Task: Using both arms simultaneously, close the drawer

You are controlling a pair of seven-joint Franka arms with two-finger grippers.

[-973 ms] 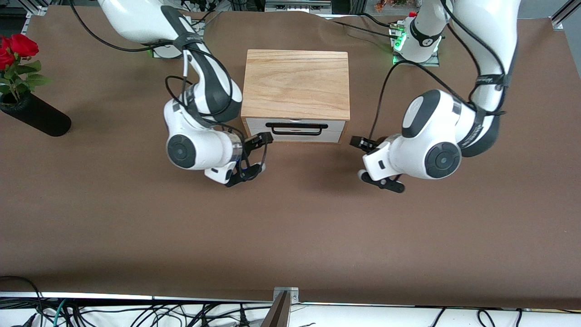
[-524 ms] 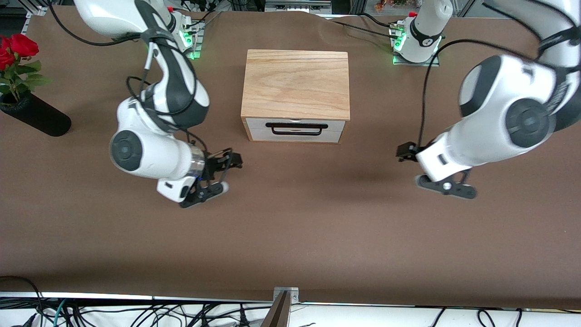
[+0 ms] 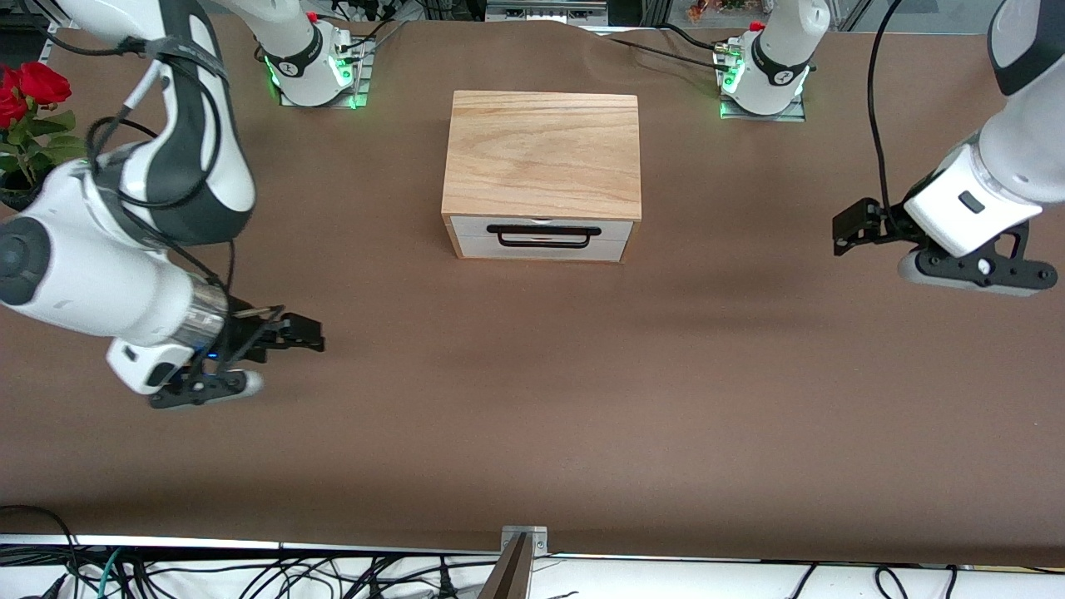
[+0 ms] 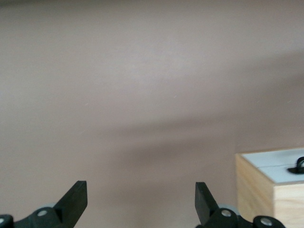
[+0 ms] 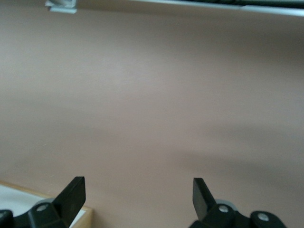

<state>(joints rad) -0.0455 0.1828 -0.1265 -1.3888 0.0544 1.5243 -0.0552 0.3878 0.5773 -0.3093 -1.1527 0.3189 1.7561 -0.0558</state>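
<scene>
The drawer (image 3: 607, 236) sits pushed in, its white front with the black bar handle (image 3: 542, 236) about flush with the light oak box (image 3: 542, 154). My right gripper (image 3: 304, 334) hangs open and empty over bare table toward the right arm's end, well apart from the box. My left gripper (image 3: 847, 229) is open and empty too, over the table toward the left arm's end. In the left wrist view the left gripper (image 4: 141, 199) frames bare table, with the box's corner (image 4: 273, 190) and white drawer front (image 4: 270, 161) off to one side. The right gripper (image 5: 137, 197) shows the drawer front's edge (image 5: 19, 197).
Red roses (image 3: 29, 87) in a dark vase stand at the right arm's end of the table, partly hidden by that arm. A metal bracket (image 3: 522, 541) sits at the table's edge nearest the front camera, with cables below it.
Both grippers were close to the drawer front's corners a second ago. Each has swung outward toward its own end of the table. The drawer stays shut and the box has not moved.
</scene>
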